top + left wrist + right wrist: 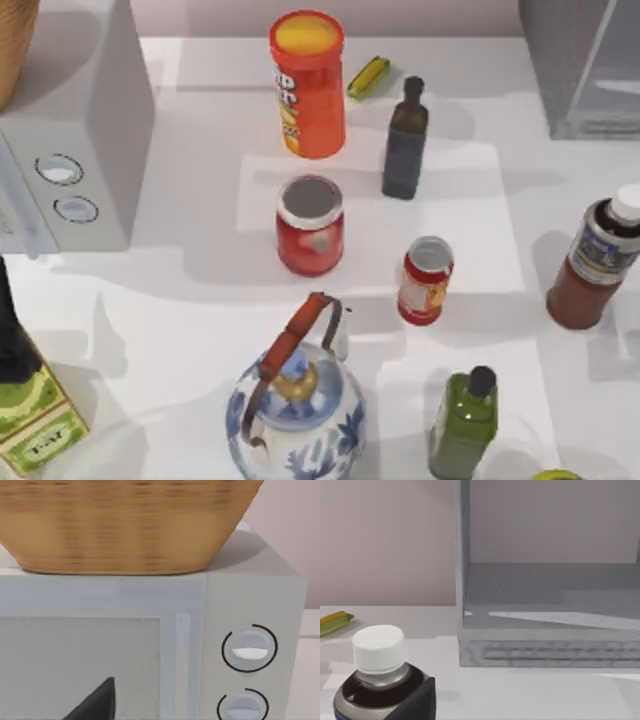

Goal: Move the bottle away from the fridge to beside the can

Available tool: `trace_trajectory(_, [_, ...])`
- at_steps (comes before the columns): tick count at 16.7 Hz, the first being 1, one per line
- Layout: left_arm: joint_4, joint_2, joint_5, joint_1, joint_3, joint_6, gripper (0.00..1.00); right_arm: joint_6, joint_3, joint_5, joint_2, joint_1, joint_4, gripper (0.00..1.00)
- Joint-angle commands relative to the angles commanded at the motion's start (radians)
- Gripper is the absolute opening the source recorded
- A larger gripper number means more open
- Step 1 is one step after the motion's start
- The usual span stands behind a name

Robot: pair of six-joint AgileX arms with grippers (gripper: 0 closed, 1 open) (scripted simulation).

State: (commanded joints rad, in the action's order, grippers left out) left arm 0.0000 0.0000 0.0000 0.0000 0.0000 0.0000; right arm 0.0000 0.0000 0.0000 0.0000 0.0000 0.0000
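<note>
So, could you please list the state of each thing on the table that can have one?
bottle: upright, white cap on, near the fridge, apart from the can
can: upright, mid-table
chips tube: upright, lid on
tin: upright, grey lid on
dark bottle: upright, capped
green bottle: upright, capped
teapot: upright, handle raised
fridge: door open

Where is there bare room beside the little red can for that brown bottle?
Bare table lies between the can and the bottle, on the can's right. Another free strip runs between the can and the dark bottle. It is tighter near the red tin, teapot and green bottle.
</note>
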Motion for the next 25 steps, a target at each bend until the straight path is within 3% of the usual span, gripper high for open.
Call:
trace_trajectory(4, [0.0,0.0,0.0,0.0,0.0,0.0,1.0,0.0,0.008,0.001,-0.008,0.003,-0.01,1.0])
trace_trajectory(8, [0.0,0.0,0.0,0.0,0.0,0.0,1.0,-0.003,0.099,0.005,-0.117,-0.002,-0.16,1.0])
trace_trajectory(20, [0.0,0.0,0.0,0.0,0.0,0.0,1.0,-0.007,0.52,-0.002,-0.637,-0.002,-1.184,1.0])
trace_trajectory(25, [0.0,0.0,0.0,0.0,0.0,0.0,1.0,-0.01,0.644,-0.002,-0.787,-0.004,-1.443,1.0])
